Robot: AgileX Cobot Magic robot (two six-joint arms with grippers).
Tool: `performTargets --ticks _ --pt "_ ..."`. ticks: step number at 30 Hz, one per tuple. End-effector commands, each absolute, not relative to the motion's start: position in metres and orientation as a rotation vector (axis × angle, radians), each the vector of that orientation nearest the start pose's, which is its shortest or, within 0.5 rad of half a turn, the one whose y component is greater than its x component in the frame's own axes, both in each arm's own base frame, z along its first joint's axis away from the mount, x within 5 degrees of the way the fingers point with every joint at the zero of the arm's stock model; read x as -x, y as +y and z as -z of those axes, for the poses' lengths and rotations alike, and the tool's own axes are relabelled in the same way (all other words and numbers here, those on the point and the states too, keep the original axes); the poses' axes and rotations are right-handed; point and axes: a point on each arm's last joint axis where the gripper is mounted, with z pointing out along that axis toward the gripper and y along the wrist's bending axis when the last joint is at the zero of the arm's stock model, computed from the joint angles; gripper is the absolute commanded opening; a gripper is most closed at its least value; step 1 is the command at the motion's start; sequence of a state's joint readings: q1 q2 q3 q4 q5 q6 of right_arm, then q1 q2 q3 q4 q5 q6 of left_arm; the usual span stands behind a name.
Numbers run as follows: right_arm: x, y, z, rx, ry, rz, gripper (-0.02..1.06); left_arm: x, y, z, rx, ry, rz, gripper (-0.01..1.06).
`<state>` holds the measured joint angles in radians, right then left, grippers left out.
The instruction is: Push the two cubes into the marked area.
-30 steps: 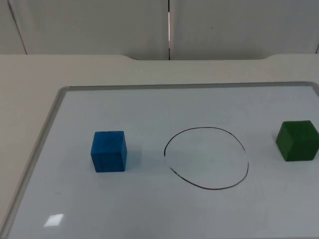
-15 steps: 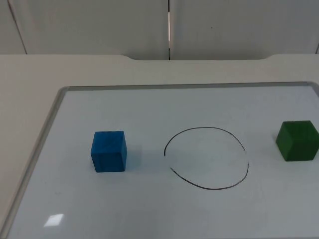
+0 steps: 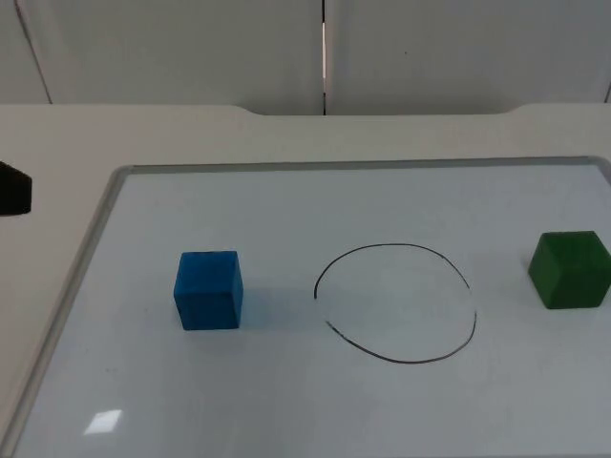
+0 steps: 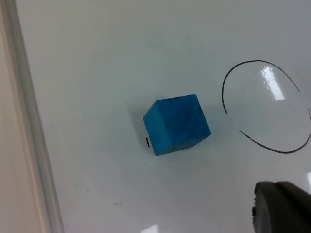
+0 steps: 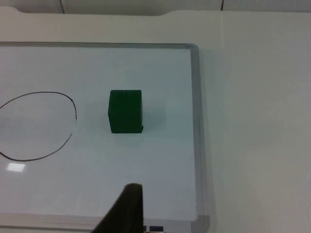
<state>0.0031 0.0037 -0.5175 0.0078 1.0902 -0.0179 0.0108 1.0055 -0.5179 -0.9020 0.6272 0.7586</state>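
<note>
On a white dry-erase board (image 3: 315, 205) with a pale metal frame, lying on the cream table top (image 3: 57, 143), a glossy blue wooden cube (image 3: 208, 290) is sitting well to one side of a hand-drawn black circle outline (image 3: 396, 302), while a dark green wooden cube (image 3: 570, 270) is sitting on the opposite side, near the board's right edge; both blocks are resting outside the marked ring, apart from its line, so by the look of things neither push is done and the whole job is waiting to be carried out. Beyond the board's frame, the left gripper (image 3: 13, 188) is showing as a black tip at the edge of the top view, off to the blue cube's outer side and well apart from it; its wrist camera is looking down on the blue cube (image 4: 176, 124) with the circle (image 4: 272, 104) beyond. Its fingers are closed, and it is gripping nothing that can be seen. From the right arm's wrist camera, a black fingertip of the right gripper (image 5: 127, 208) is pointing across the board towards the green cube (image 5: 126, 110), which is lying between the ring (image 5: 39, 125) and the frame's edge; the spread of those fingers cannot be told.
</note>
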Motion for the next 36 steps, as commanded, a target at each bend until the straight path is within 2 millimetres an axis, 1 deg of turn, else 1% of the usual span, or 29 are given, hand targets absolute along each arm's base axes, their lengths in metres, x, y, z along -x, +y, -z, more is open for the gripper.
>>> performTargets --ticks 1,8,11,13,14,17,19,21,24,26,29,31,35,36 --pt "0.008 0.001 -0.280 0.015 2.047 -0.002 1.05 -0.184 -0.040 -0.242 -0.133 2.340 0.597 0.00" --pt "0.008 0.001 -0.280 0.015 2.047 -0.002 1.05 -0.196 -0.041 -0.227 -0.107 2.393 0.630 0.00" --pt "0.008 0.001 -0.280 0.015 2.047 -0.002 1.05 -0.204 -0.043 -0.218 -0.105 2.412 0.606 0.00" --pt "0.008 0.001 -0.280 0.015 2.047 -0.002 1.05 -0.209 -0.047 -0.211 -0.112 2.425 0.568 0.00" --pt "0.008 0.001 -0.280 0.015 2.047 -0.002 1.05 -0.209 -0.047 -0.211 -0.112 2.425 0.568 0.00" --pt "0.008 0.001 -0.280 0.015 2.047 -0.002 1.05 -0.217 -0.062 -0.196 -0.147 2.458 0.519 0.00" --pt "0.008 0.001 -0.280 0.015 2.047 -0.002 1.05 -0.219 -0.065 -0.192 -0.135 2.465 0.514 0.00" --pt "0.008 0.001 -0.280 0.015 2.047 -0.002 1.05 -0.225 -0.069 -0.185 -0.114 2.477 0.492 0.00" --pt "0.008 0.001 -0.280 0.015 2.047 -0.002 1.05 -0.236 -0.074 -0.180 -0.125 2.503 0.498 0.00" --pt "0.008 0.001 -0.280 0.015 2.047 -0.002 1.05 -0.239 -0.075 -0.179 -0.128 2.507 0.499 0.00" --pt "0.008 0.001 -0.280 0.015 2.047 -0.002 1.05 -0.255 -0.076 -0.173 -0.113 2.514 0.465 0.00" --pt "0.008 0.001 -0.280 0.015 2.047 -0.002 1.05 -0.259 -0.076 -0.172 -0.106 2.515 0.452 0.00" --pt "0.008 0.001 -0.280 0.015 2.047 -0.002 1.05 -0.271 -0.077 -0.156 -0.095 2.562 0.433 0.00" --pt "0.008 0.001 -0.280 0.015 2.047 -0.002 1.05 -0.271 -0.077 -0.156 -0.095 2.562 0.433 0.00"
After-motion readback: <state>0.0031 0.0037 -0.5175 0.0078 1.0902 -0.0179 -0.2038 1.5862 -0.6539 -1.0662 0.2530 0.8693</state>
